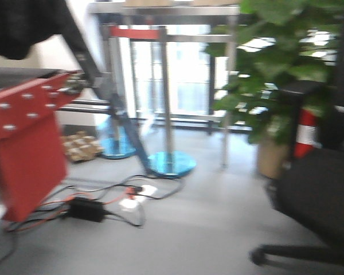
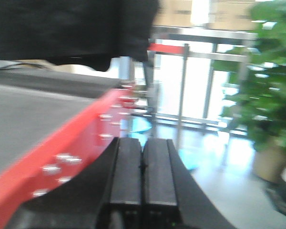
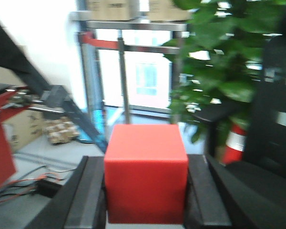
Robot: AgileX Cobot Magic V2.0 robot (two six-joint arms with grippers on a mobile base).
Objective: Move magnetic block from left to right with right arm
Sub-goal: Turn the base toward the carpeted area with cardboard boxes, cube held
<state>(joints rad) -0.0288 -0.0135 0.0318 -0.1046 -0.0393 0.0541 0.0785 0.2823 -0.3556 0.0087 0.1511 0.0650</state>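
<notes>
one magnetic block (image 3: 145,179) clamped in right gripper (image 3: 146,164) | left gripper (image 2: 143,148) clenched | grey floor (image 1: 218,229), plant (image 1: 275,69), red-edged table (image 2: 28,109)

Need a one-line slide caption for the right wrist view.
Right gripper clamps the smooth bright-red cube between its black fingers.

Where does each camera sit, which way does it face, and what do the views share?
Front: on the robot, facing over the floor toward barrier posts and plant; no gripper shows.
Left wrist: behind the left gripper, shut, beside the red table edge.
Right wrist: behind the right gripper, clamping the magnetic block.
Shared: plant and barrier posts.
</notes>
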